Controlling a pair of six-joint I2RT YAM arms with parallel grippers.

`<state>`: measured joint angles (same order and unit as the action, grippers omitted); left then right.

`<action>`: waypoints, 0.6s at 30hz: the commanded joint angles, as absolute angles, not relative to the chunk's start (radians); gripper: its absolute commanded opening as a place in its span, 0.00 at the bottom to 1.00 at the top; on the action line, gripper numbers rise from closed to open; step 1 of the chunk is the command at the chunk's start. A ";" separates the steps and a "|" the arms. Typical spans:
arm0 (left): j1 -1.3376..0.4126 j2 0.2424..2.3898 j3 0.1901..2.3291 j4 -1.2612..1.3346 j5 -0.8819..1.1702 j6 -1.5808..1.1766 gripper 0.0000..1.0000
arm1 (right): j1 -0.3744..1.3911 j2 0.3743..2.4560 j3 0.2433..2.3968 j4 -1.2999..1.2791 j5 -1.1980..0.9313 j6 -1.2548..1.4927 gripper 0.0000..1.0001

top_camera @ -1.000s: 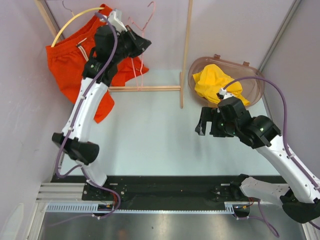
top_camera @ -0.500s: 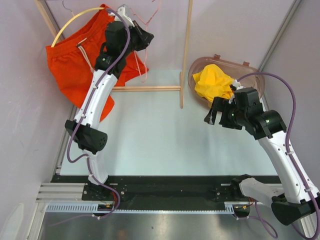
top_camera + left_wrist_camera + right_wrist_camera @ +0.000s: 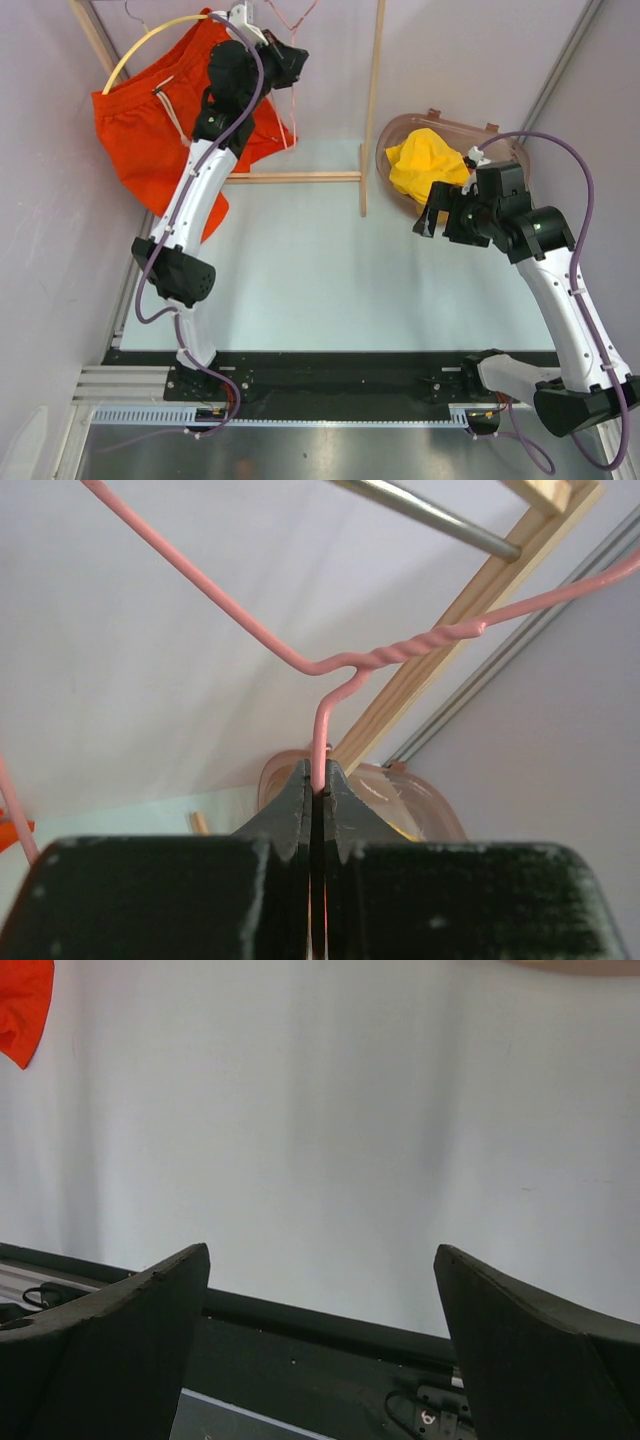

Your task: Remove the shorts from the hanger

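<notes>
Cropped by the left wrist view's edges: pink hanger (image 3: 410, 647). Partly hidden behind the left arm (image 3: 200, 185) from above: orange-red shorts (image 3: 135, 130); merely a cut-off corner in the right wrist view.

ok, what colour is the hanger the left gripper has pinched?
Pink. The hanger shows best in the left wrist view, clamped in the left gripper.

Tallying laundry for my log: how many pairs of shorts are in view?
2. The orange-red shorts hang with the yellow hanger at the back left; the yellow shorts lie in the brown basket at the right. More could be hidden under them.
</notes>
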<state>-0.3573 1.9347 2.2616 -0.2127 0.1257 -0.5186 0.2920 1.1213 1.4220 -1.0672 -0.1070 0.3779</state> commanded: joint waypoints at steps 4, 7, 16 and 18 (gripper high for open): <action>-0.345 1.988 2.358 -0.133 0.126 -0.499 0.00 | 0.272 1.141 1.476 -1.066 -0.120 0.345 1.00; -0.341 2.005 2.364 -0.117 0.127 -0.505 0.00 | 0.259 1.150 1.488 -1.065 -0.120 0.341 1.00; -0.318 2.055 2.384 -0.080 0.129 -0.525 0.00 | 0.238 1.203 1.528 -1.066 -0.118 0.325 1.00; -0.314 2.066 2.394 -0.081 0.127 -0.529 0.00 | 0.235 1.218 1.535 -1.065 -0.120 0.316 1.00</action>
<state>-0.3283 2.0537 2.3215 -0.1501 0.1257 -0.5220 0.2459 1.1957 1.4769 -1.0702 -0.1135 0.3508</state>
